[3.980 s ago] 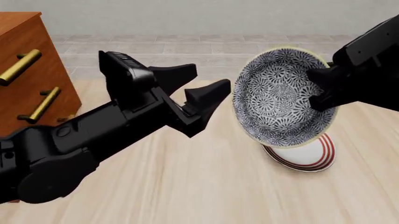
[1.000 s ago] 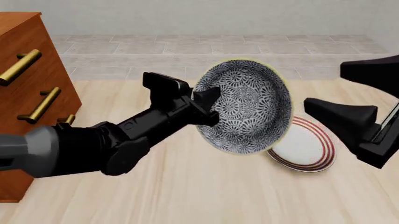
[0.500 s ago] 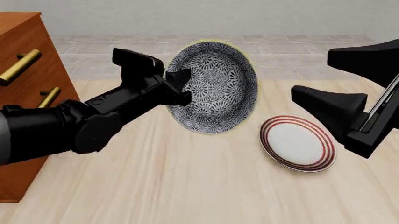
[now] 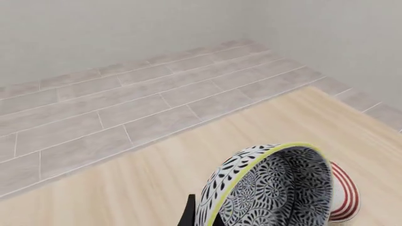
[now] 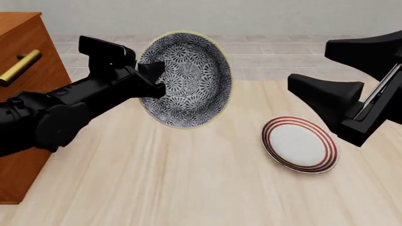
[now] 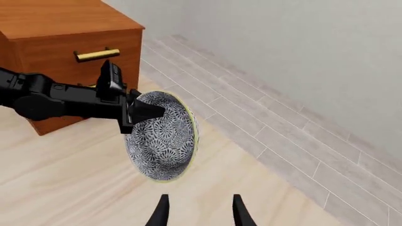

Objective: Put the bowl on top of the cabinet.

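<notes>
Writing: none I can read on anything.
Bowl: held on edge in the air above the bench, between cabinet and plate.
Left jaws: clamped on the bowl's rim.
Right jaws: apart, empty, over the plate.
Front view only: whole plate with red rings.
Right wrist view only: cabinet top, bare.
Left wrist view only: bowl's patterned outside, close up.

Bowl: dense dark blue-grey floral on white, yellowish rim; plate white with what look like three red rings; cabinet reddish-brown, brass handles
</notes>
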Motion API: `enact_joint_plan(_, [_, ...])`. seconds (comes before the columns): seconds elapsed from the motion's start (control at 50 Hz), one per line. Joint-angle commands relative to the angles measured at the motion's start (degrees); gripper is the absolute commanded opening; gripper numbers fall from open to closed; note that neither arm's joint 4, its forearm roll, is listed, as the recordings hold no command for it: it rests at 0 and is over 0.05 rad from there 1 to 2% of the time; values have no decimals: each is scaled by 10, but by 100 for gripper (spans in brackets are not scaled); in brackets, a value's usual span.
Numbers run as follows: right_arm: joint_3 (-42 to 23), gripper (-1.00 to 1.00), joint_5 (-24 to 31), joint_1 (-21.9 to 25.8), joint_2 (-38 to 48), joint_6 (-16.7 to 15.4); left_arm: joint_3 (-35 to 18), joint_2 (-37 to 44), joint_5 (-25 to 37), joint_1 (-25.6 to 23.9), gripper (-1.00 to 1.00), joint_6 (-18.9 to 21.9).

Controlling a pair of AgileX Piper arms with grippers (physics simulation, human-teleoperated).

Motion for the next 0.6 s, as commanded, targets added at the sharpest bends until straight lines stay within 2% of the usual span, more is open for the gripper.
enact_joint_plan(0.02, [5,100,-7,3,1,1,3,-28,26,9,-100,15])
enact_joint_plan(0.28, [10,100,-9,9,4,-1,6,-42,44,34,-100,16])
enact_joint_plan(0.46, [14,100,-12,15,9,1,-23,-60,103,61,-100,13])
enact_joint_plan(0.5, [15,100,-12,19,11,3,-28,-65,117,79,-100,27])
enact_joint_plan(0.6, [18,100,-12,25,11,3,-35,-69,145,104,-100,34])
